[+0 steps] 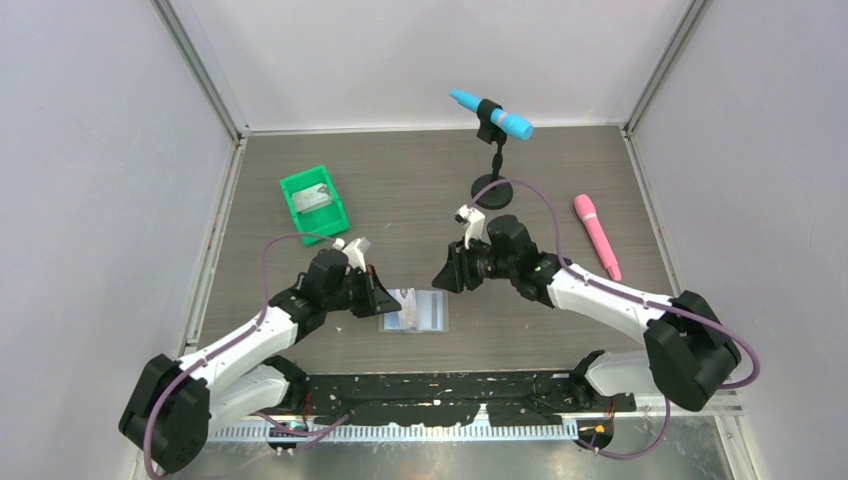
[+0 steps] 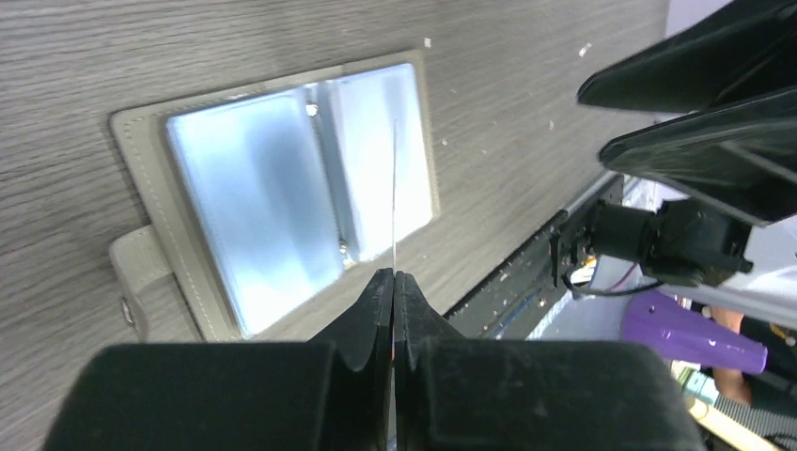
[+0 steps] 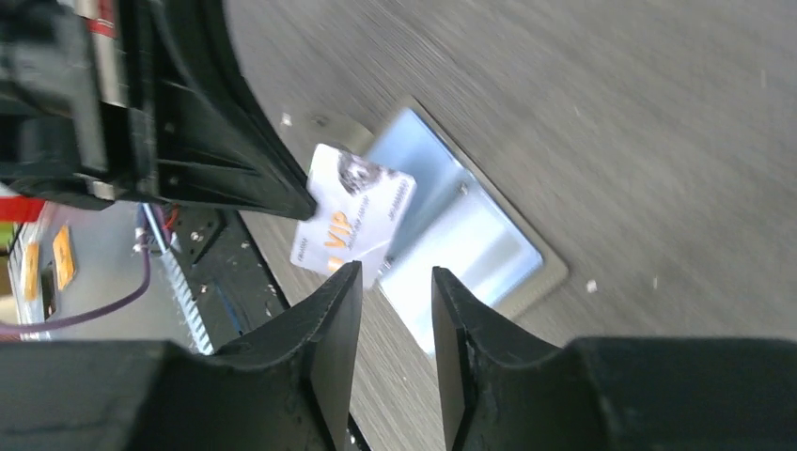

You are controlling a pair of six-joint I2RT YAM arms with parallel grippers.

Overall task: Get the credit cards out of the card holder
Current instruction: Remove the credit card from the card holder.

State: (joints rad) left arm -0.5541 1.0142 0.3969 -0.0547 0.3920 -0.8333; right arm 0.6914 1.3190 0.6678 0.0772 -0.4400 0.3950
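Observation:
The card holder (image 1: 428,312) lies open on the table, pale blue pockets up; it also shows in the left wrist view (image 2: 254,202) and the right wrist view (image 3: 470,235). My left gripper (image 1: 392,297) is shut on a whitish credit card (image 3: 352,216) with orange "VIP" print, held on edge above the holder's left half; in the left wrist view the card shows only as a thin edge (image 2: 394,193) rising from the closed tips (image 2: 394,277). My right gripper (image 1: 442,277) is open and empty, above and just right of the holder, jaws apart (image 3: 397,282).
A green bin (image 1: 315,203) at the back left holds a grey card-like item. A blue microphone on a black stand (image 1: 492,115) is at the back centre. A pink microphone (image 1: 597,235) lies at the right. A black rail (image 1: 440,390) runs along the near edge.

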